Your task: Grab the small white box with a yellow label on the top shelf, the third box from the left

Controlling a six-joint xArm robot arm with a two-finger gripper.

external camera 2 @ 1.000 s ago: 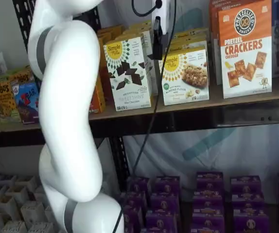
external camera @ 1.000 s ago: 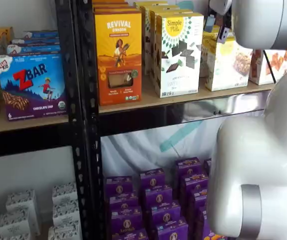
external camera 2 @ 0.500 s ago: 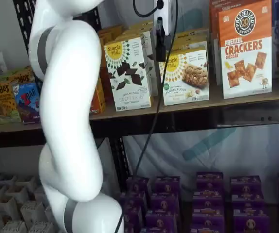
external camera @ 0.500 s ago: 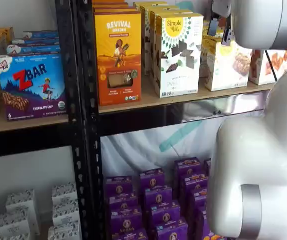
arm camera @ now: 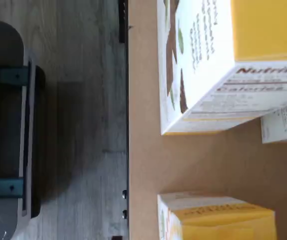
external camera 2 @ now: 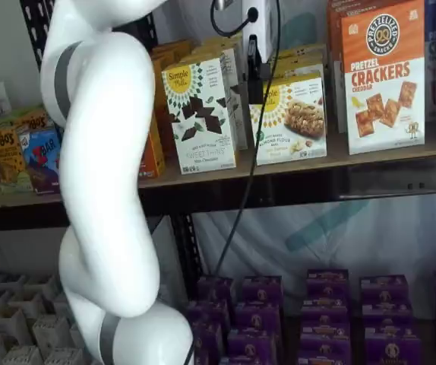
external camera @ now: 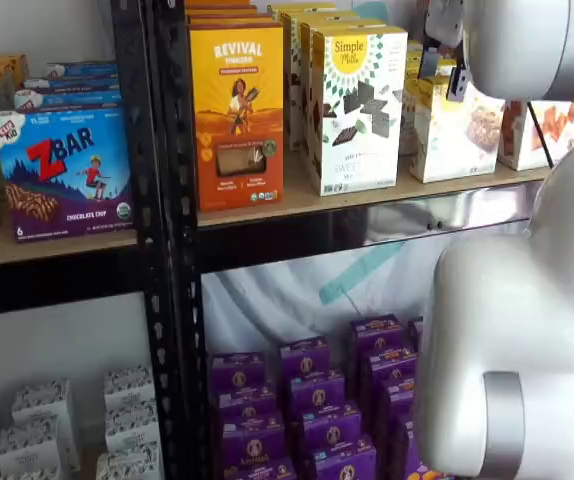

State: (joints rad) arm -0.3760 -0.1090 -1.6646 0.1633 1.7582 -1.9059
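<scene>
Change since a second ago: the gripper point(external camera 2: 257, 72) has shifted toward the small white box point(external camera 2: 292, 119), and its black finger now overlaps the box's upper corner on the side nearest the tall carton.
Jaws: in a shelf view only a dark finger shape shows side-on below the white body; in the other, two short black fingers point(external camera: 457, 83) hang by the box top, partly behind the white arm. They stand apart.
Just below and beside the jaws: the small white box point(external camera: 455, 130) stands upright on the top shelf point(external camera 2: 370, 156), its yellow sunburst and crumbly bar square facing forward.
Contact: whether the finger touches the box cannot be told.
To one side of the jaws: the taller white box point(external camera 2: 200, 114) with dark chocolate pieces, near the small box with a gap between.
To the other side: the orange crackers box point(external camera 2: 383, 76), upright.
Hanging from the jaws' body: a black cable point(external camera 2: 241, 190) running down past the shelf beam.
Wrist view: tan shelf board point(arm camera: 193, 160) with carton tops close up, blurred.
</scene>
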